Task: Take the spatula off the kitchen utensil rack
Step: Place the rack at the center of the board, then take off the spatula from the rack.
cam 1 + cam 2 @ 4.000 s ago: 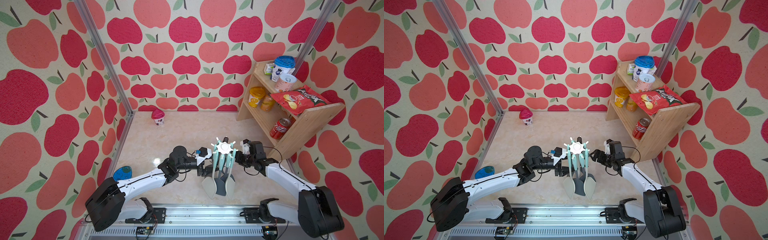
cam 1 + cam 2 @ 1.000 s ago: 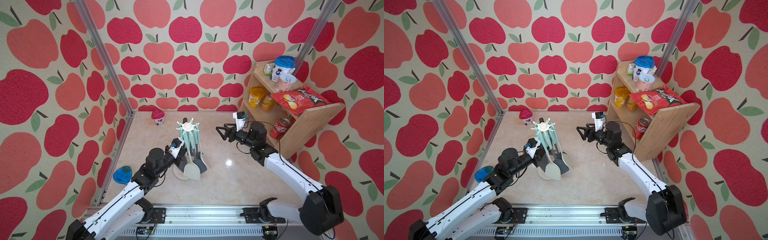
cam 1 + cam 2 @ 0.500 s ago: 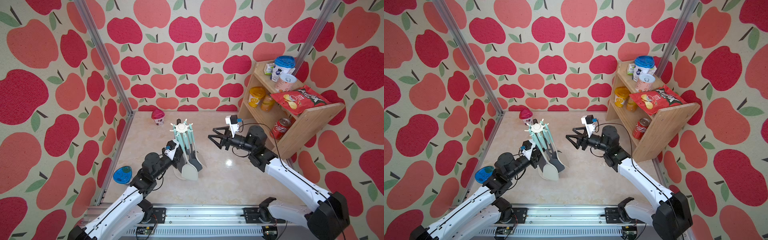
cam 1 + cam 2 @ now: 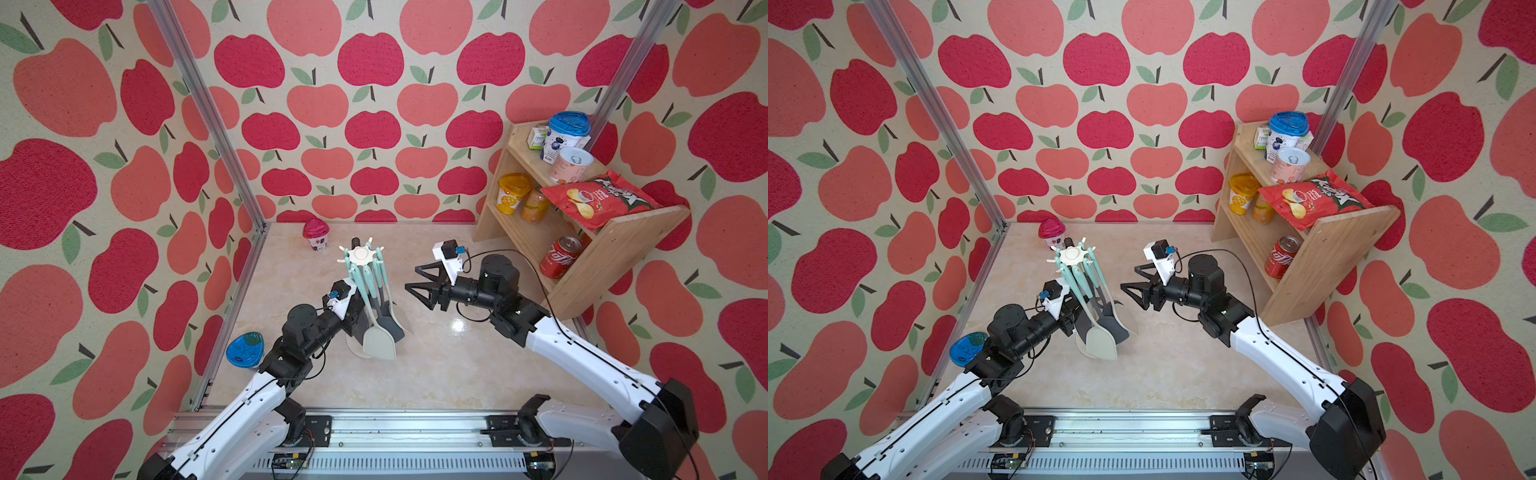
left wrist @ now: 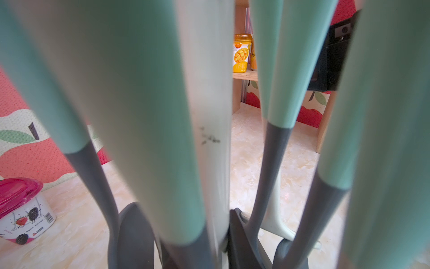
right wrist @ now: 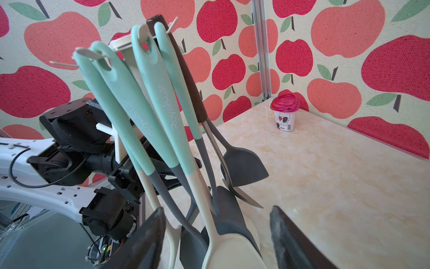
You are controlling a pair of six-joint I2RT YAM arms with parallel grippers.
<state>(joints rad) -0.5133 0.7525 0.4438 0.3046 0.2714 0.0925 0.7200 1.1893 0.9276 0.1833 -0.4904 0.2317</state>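
The cream-white kitchen utensil rack (image 4: pixel 360 254) (image 4: pixel 1073 254) stands left of the floor's middle, and several mint-handled utensils hang from its star top. Low among them are a cream-bladed spatula (image 4: pixel 379 343) (image 6: pixel 232 251) and a grey-bladed one (image 4: pixel 392 326) (image 6: pixel 243 166); which the task means I cannot tell. My left gripper (image 4: pixel 357 322) (image 4: pixel 1073 322) is shut on the rack's pole (image 5: pixel 209 116), half hidden behind the handles. My right gripper (image 4: pixel 412 277) (image 4: pixel 1128 277) (image 6: pixel 216 208) hovers open just right of the utensils, touching nothing.
A wooden stepped shelf (image 4: pixel 615 249) with snacks, cups and a cola can (image 4: pixel 561 257) fills the back right corner. A pink-lidded cup (image 4: pixel 316 235) (image 6: pixel 284 111) stands at the back wall. A blue-lidded cup (image 4: pixel 245 351) sits on the floor by the left wall, near the front.
The left arm has carried the rack a little further left. The right gripper has risen and leftward toward the hanging utensils, its jaws narrowing slightly but still open.
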